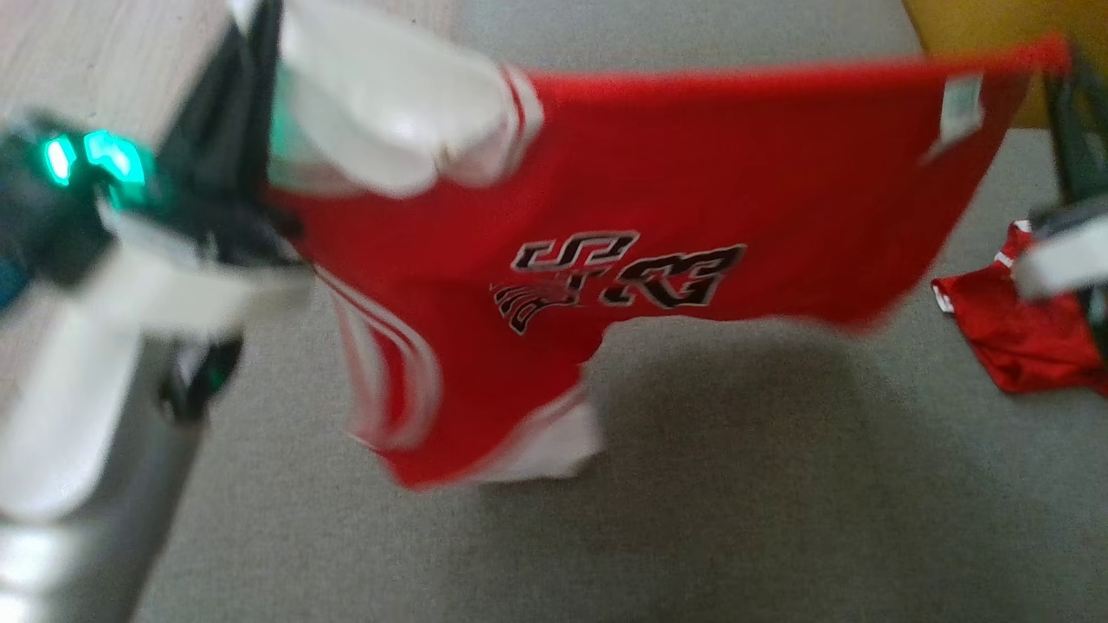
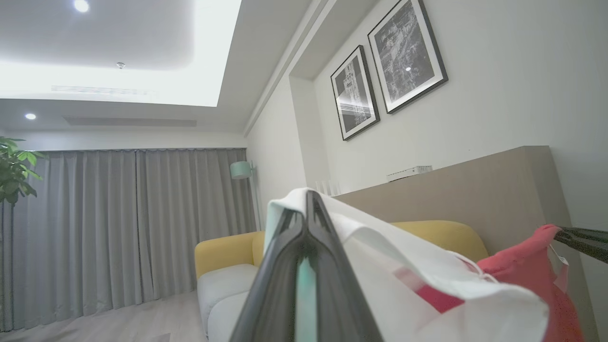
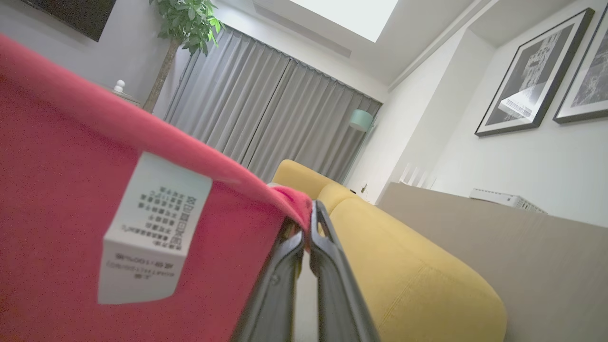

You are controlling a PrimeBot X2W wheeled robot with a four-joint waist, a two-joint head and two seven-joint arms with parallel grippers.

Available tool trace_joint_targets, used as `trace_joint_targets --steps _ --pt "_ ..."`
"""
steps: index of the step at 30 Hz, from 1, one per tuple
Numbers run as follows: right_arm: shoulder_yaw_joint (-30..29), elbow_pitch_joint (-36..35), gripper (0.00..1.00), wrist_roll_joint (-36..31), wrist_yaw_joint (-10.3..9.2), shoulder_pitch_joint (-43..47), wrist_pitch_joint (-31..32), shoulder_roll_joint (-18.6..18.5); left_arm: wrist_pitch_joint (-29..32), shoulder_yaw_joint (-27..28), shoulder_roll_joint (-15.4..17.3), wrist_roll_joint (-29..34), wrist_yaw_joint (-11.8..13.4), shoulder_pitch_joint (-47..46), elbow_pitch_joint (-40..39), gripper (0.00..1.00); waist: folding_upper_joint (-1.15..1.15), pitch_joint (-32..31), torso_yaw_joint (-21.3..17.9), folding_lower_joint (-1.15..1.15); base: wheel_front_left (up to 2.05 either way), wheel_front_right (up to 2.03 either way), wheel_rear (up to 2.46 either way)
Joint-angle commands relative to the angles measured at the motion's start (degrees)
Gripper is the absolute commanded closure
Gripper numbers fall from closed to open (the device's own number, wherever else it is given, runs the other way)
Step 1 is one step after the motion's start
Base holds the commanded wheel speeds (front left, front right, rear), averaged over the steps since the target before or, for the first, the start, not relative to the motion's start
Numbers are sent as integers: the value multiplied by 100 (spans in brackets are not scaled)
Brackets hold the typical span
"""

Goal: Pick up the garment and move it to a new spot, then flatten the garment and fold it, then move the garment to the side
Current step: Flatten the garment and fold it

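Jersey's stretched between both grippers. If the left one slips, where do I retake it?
The bunched white sleeve at the top left corner of the jersey, where the left gripper is shut now. Come from the robot's left, in line with the taut top edge.

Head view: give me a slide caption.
Left gripper and right gripper hold a red jersey stretched above a grey surface.

Motion blur smears the garment [image 1: 692, 173] stretched from the left gripper [image 2: 308, 195] to the right gripper [image 3: 312, 211]; its black print is still readable. Beside the right gripper, the care label [image 3: 152, 228] has text too small to read, and bunched hem covers 1 fingertip
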Motion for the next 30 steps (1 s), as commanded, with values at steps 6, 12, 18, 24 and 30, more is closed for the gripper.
trace_joint_targets --steps 6,12,18,24,30 --pt "935 650 100 653 37 -1564 553 -492 501 49 49 -455 -114 -1962 968 100 0 580 126 1 0 0 0" --pt "1478 1666 100 811 37 -2833 338 -544 217 -290 -108 -426 -141 -3385 2235 100 0 1206 187 1 0 0 0" --pt "1568 2646 100 336 37 -4385 -397 -444 -522 -793 -180 -508 -145 -4898 3195 100 0 1749 190 1 0 0 0" --pt "1595 2853 100 -94 37 -4485 -622 -479 -576 -1159 149 -798 -145 -4636 2486 100 0 1937 300 1 0 0 0" --pt "1576 2835 100 -119 37 -3173 -673 -430 -578 -1160 616 -800 -145 -2453 1453 100 0 1673 377 1 0 0 0"
